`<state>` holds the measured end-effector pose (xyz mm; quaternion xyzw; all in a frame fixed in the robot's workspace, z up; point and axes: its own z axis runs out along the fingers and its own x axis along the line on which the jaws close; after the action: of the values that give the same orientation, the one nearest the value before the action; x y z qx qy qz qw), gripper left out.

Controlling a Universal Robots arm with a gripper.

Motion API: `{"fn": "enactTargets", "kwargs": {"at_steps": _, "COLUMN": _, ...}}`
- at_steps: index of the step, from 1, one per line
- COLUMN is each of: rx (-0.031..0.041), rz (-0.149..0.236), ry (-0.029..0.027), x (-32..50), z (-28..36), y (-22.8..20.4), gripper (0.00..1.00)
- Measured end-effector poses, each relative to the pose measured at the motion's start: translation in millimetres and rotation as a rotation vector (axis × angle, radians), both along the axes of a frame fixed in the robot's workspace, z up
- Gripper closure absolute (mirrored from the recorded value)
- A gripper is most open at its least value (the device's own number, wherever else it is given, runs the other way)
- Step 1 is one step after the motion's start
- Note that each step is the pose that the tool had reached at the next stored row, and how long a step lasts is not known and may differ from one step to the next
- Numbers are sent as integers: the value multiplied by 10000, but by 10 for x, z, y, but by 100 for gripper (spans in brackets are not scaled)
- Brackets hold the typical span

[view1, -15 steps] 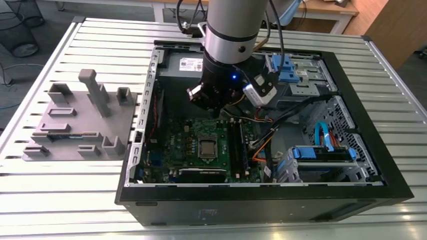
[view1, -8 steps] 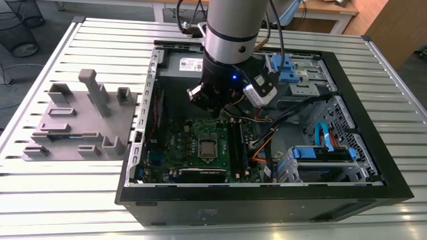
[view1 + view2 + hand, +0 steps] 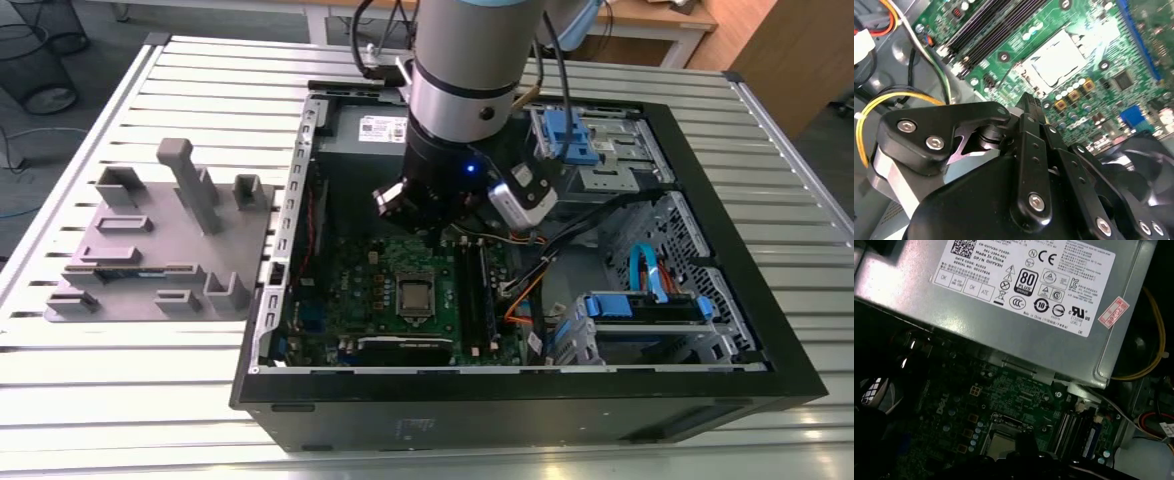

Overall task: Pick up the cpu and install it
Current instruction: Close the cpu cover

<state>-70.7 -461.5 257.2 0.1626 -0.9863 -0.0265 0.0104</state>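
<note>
I held the gripper [image 3: 434, 225] above the motherboard [image 3: 360, 270] inside the computer case [image 3: 747, 380]. The cpu [image 3: 415, 297] lay flat in its socket, just below the gripper toward the case's near edge in the exterior view, apart from it. The gripper was clenched.

Table [image 3: 160, 420]: ribbed pale metal, lightly reflective. Computer case [image 3: 534, 405]: matt black shell, bare grey sheet metal inside. Fixture block [image 3: 147, 250]: dull grey, probably plastic. Motherboard [image 3: 1089, 65]: glossy green board with shiny solder points. Socket [image 3: 1056, 55]: bright silvery metal frame. Gripper [image 3: 1026, 107]: matt black links, polished steel screws. Power supply [image 3: 1019, 340]: brushed grey metal, smooth white paper label. Arm [image 3: 467, 50]: satin silver-grey metal sleeve.
</note>
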Motion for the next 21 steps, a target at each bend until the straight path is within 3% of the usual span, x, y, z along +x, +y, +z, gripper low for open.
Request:
{"fn": "enactTargets", "kwargs": {"at_steps": 7, "rx": 0, "rz": 0, "ry": 1, "x": 0, "z": -8, "y": -222, "gripper": 89}}
{"fn": "enactTargets", "kwargs": {"at_steps": 10, "rx": -1, "rz": -5, "ry": 1, "x": 0, "z": -18, "y": -286, "gripper": 89}}
{"fn": "enactTargets", "kwargs": {"at_steps": 21, "rx": -1, "rz": -672, "ry": 1, "x": -8, "z": -97, "y": -336, "gripper": 89}}
